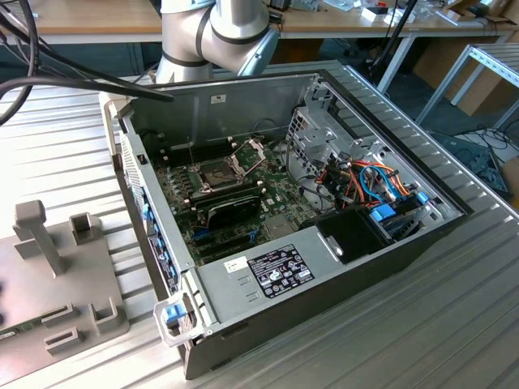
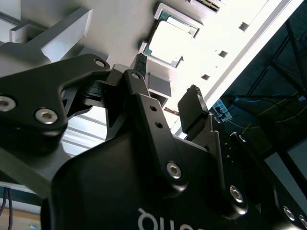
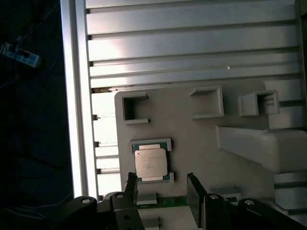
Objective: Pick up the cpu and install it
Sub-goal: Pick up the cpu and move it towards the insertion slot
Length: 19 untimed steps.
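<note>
So right now your gripper (image 3: 161,184) is hanging over the grey fixture plate (image 3: 192,139), not over the PC. The jaws are about half open and holding nothing; you can see the gap between them in both wrist views. The cpu (image 3: 150,163) is lying flat in its little square nest on that plate, silver top facing up. It's just past the tips of the jaws and closer to one of them than the other. Looks like nothing is touching it. The plate rests on the ribbed metal bench (image 3: 192,48), near the bench edge. In the exterior view the open computer case (image 1: 243,97) lies on its side on the bench, with the plate off to the exterior view's left of it. Inside, the dark socket (image 1: 219,174) sits on the motherboard with its shiny retention frame (image 1: 251,151) flipped up
</note>
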{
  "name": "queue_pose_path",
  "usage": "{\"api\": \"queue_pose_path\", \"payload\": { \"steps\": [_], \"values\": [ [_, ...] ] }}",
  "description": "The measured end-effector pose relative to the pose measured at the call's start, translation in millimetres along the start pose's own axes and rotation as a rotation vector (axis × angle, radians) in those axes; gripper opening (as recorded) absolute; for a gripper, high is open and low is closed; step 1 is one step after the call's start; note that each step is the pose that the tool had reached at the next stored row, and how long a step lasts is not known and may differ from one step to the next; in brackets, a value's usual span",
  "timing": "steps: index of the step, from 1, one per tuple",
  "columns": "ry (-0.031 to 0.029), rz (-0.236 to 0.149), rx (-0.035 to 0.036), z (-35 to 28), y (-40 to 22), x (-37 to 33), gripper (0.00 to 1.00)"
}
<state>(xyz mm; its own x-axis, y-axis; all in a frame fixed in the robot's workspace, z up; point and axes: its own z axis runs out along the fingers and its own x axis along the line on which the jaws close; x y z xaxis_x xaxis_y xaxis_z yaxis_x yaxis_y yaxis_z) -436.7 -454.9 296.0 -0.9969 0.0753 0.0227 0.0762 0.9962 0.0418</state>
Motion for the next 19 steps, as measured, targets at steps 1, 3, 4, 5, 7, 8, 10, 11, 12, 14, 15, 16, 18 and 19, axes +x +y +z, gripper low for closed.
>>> {"api": "queue_pose_path", "payload": {
  "steps": [1,3,4,5,7,8,10,11,12,14,15,16,18,19],
  "values": [
    [0.0002,0.000,0.0002,0.7,0.0,0.0,0.54],
    [0.0002,0.000,0.0002,2.9,-0.2,-0.1,0.54],
    [0.0003,0.000,0.0003,3.7,-0.2,-0.1,0.54],
    [0.0003,0.000,0.0003,4.6,-0.2,-0.1,0.54],
    [0.0003,0.000,0.0003,6.3,-0.3,-0.1,0.54],
    [0.0003,0.000,0.0003,7.0,-0.3,-0.1,0.54],
    [0.0005,0.000,0.0004,8.2,-0.4,-0.2,0.54],
    [0.0005,0.000,0.0005,8.5,-0.4,-0.2,0.54],
    [0.0005,0.000,0.0005,8.5,-0.4,-0.1,0.54],
    [0.0004,0.000,0.0004,8.9,-0.4,-0.2,0.54],
    [0.0003,0.000,0.0003,8.9,-0.4,-0.2,0.54],
    [0.0004,0.000,0.0004,8.9,-0.4,-0.2,0.54],
    [0.0003,0.000,0.0003,8.9,-0.4,-0.2,0.54],
    [0.0003,0.000,0.0003,9.0,-0.4,-0.2,0.54]
  ]
}}
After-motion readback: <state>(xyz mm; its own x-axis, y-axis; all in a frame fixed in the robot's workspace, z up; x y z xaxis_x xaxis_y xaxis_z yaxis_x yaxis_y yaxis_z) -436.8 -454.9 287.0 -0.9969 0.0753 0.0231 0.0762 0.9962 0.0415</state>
